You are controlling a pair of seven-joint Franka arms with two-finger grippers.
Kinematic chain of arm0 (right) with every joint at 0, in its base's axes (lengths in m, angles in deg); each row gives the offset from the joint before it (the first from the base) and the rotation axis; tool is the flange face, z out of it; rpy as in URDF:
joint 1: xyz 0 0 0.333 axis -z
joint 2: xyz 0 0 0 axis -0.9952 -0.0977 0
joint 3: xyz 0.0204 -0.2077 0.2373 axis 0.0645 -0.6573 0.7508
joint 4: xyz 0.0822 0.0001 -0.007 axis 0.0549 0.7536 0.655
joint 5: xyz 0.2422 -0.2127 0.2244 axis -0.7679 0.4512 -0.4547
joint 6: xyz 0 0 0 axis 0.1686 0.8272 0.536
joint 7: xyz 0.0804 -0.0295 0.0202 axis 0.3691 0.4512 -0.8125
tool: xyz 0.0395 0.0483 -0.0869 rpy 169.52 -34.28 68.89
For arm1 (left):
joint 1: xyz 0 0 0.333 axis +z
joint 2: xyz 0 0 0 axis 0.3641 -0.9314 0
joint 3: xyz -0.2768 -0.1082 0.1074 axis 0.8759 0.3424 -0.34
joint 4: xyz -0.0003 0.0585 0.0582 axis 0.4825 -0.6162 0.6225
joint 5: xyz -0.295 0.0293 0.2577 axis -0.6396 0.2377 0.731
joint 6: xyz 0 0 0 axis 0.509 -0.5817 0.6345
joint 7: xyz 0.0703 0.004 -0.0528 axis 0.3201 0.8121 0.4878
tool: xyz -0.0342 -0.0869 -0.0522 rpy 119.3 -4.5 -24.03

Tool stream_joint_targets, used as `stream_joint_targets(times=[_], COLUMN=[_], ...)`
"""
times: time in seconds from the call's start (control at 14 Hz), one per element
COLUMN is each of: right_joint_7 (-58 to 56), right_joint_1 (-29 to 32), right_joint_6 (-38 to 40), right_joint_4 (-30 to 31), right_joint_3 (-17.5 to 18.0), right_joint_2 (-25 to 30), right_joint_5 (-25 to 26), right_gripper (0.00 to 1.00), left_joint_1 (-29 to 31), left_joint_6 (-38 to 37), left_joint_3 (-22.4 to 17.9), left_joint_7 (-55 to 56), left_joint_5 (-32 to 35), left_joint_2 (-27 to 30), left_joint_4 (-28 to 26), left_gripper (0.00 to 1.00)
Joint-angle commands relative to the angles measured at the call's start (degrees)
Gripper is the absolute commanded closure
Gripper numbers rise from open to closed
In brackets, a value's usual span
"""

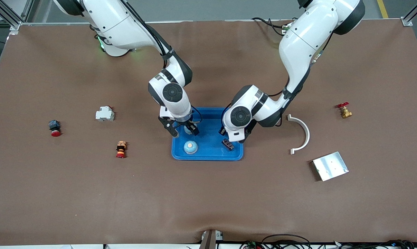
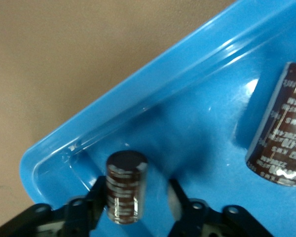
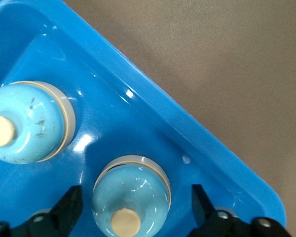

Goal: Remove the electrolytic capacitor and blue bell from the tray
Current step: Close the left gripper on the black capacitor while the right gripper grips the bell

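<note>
Over the nine o'clock side of the blue tray point(image 1: 208, 114), the right claw point(image 3: 133, 207) is spread wide around a bell point(image 3: 131, 197) standing on the tray floor, neither finger touching it, and a second bell point(image 1: 190, 147) sits at the tray's seven o'clock corner. Over the three o'clock side, the left claw point(image 2: 135, 207) is parted around an upright capacitor point(image 2: 127, 187) (one finger against it, the other clear). A second capacitor point(image 1: 228, 144) lies at five o'clock in the tray, which rests mid-worktop point(image 1: 208, 207).

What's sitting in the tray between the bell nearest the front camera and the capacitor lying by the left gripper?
Nothing: in the front view, only bare blue tray floor separates that bell from the lying capacitor.
</note>
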Motion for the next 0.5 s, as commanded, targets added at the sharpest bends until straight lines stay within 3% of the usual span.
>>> stream_joint_targets(times=[0.0, 0.14, 0.21, 0.29, 0.43], right_joint_7=[1.9, 1.8, 1.8, 1.9, 1.6], right_joint_1=[-1.0, -1.0, -1.1, -1.1, -1.0], right_joint_6=[0.0, 0.1, 0.0, 0.0, 0.5], right_joint_4=[-1.9, -2.0, -2.0, -2.2, -2.4], right_joint_3=[-0.7, -0.7, -0.7, -0.7, -0.6], right_joint_2=[-0.8, -0.8, -0.8, -0.8, -0.6], right_joint_5=[1.1, 1.2, 1.2, 1.2, 1.0], right_gripper=[0.49, 0.63, 1.0, 1.0, 1.0], left_joint_1=[-0.1, -0.1, -0.1, -0.2, 0.1], left_joint_6=[0.3, 0.3, 0.3, 0.1, -0.2], left_joint_3=[-0.4, -0.5, -0.4, -0.4, -0.4], left_joint_7=[1.5, 2.4, 3.2, 4.1, 5.3], left_joint_5=[1.5, 1.5, 1.5, 1.5, 1.6], left_joint_2=[-0.3, -0.3, -0.2, 0.1, 0.9], left_joint_4=[-0.1, 0.0, 0.0, 0.0, 0.4], left_gripper=[0.72, 0.86, 0.94, 1.0, 1.0])
